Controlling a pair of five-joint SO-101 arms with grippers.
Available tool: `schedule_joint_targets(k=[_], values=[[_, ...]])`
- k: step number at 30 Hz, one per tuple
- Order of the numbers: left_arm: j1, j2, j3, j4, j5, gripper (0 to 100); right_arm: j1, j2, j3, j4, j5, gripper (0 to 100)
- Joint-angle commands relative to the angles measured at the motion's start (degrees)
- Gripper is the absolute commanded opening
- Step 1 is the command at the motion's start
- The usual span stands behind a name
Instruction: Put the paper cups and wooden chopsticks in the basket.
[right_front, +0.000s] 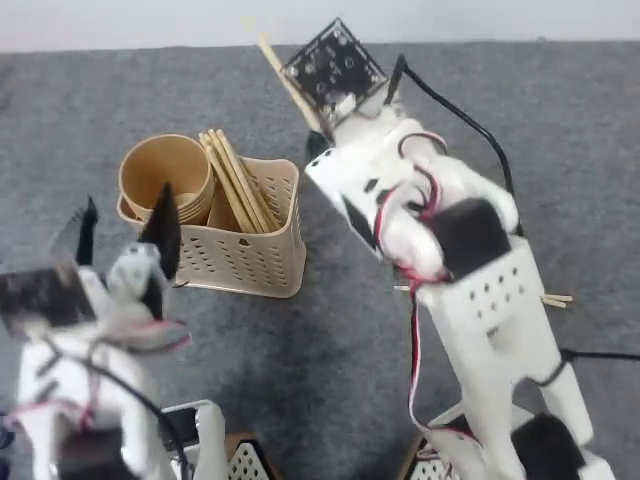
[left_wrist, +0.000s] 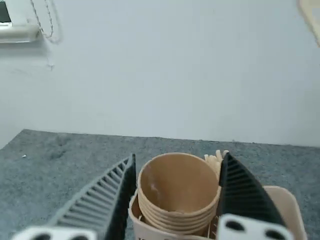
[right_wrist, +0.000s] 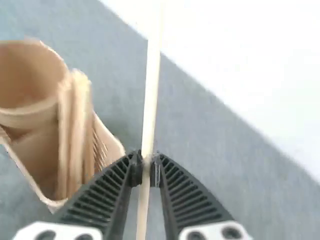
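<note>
A beige slotted basket (right_front: 250, 255) stands left of centre and holds a stack of brown paper cups (right_front: 165, 178) and a bundle of wooden chopsticks (right_front: 235, 180). My right gripper (right_wrist: 145, 167) is shut on one wooden chopstick (right_wrist: 151, 90), held above the carpet just right of the basket (right_wrist: 107, 145); the same chopstick (right_front: 285, 78) sticks out past the wrist camera board. My left gripper (left_wrist: 177, 172) hangs open in front of the basket, its fingers on either side of the stacked cups (left_wrist: 175, 192). Two more chopsticks lie on the carpet, partly hidden beneath the right arm.
Grey carpet (right_front: 560, 130) covers the table. The right arm's white body (right_front: 470, 280) and its cables fill the middle right. Two base units (right_front: 240, 462) stand at the near edge. A white wall (left_wrist: 175, 65) rises behind the carpet.
</note>
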Motion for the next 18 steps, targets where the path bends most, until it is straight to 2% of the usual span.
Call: schedule_joint_targets(k=[1,5,9,14,18], values=[[0.53,13.89,-12.53,1.85,1.58,25,-5.14,-2.86,-1.49,-4.0,0.79,0.7],[0.09,26.02,-25.54,7.38,1.58,25,-10.68,-2.51,-1.14,-7.52,0.53,0.7],[-2.81,34.73,-34.68,12.57,1.58,25,-12.35,-1.8,-0.7,-8.57,-0.09,0.7],[-3.34,41.67,-37.41,15.03,1.23,25,-11.3,-1.54,9.76,-20.53,-3.96,0.7],[-7.74,43.69,-36.88,19.87,1.23,25,-11.12,-2.33,20.84,-29.85,-5.36,0.7]])
